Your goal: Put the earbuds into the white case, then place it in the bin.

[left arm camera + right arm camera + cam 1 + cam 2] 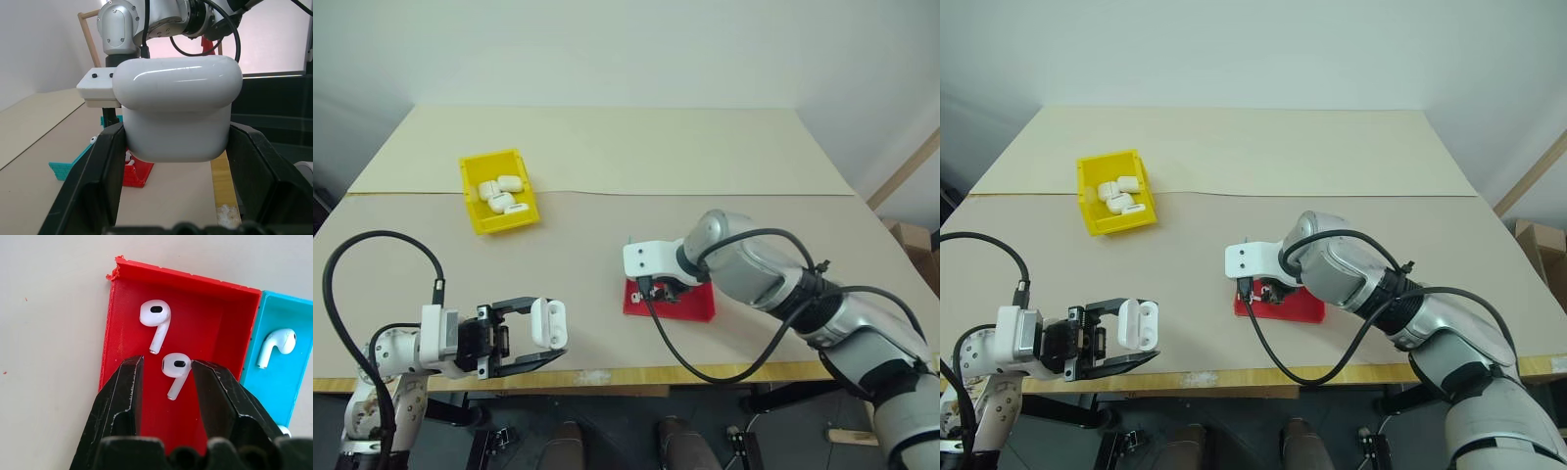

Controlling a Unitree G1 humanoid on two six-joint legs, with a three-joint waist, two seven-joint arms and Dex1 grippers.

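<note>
My left gripper (551, 331) is shut on the white case (548, 322) and holds it level just inside the table's front left edge. In the left wrist view the case (176, 107) sits between the two black fingers (88, 181). My right gripper (167, 363) points down into the red tray (697, 309). It is open, with one finger on each side of an earbud (175, 368) that lies on the tray floor. A second earbud (155, 318) lies just beyond it. The yellow bin (509, 226) stands at the back left.
Several white cases (501, 193) lie in the bin. A teal compartment (274, 382) joined to the red tray holds another earbud (276, 343). A seam in the table cover (705, 193) runs across under the bin. The wooden front edge (636, 374) is close to both arms.
</note>
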